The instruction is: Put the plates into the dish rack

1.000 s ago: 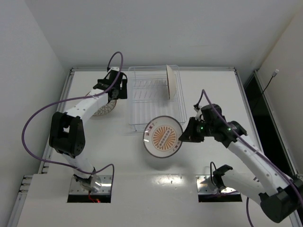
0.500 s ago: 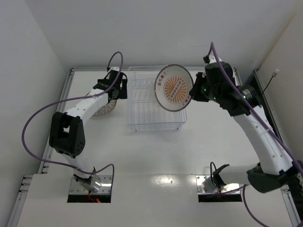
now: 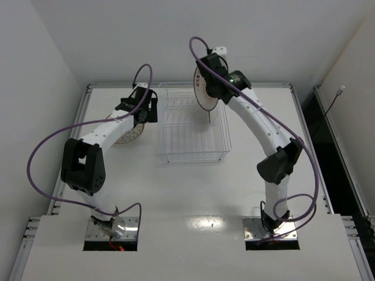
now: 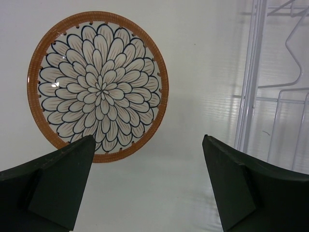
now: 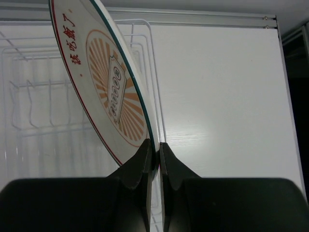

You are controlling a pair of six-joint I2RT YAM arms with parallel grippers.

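Observation:
The white plate with the orange medallion hangs tilted on edge over the far part of the dish rack. My right gripper is shut on its rim. From above, that plate shows nearly edge-on beside the right gripper. The brown-rimmed petal plate lies flat on the table left of the dish rack. My left gripper hovers over the table beside it, open and holding nothing. In the top view the left gripper partly covers the petal plate.
The white table is walled at the back and on both sides. A raised rim runs along its far and left edges. Purple cables loop off both arms. The right arm reaches across the table's right half.
The right arm has swung the orange-medallion plate from in front of the rack up to its far end, turning it on edge. The left arm has not moved.

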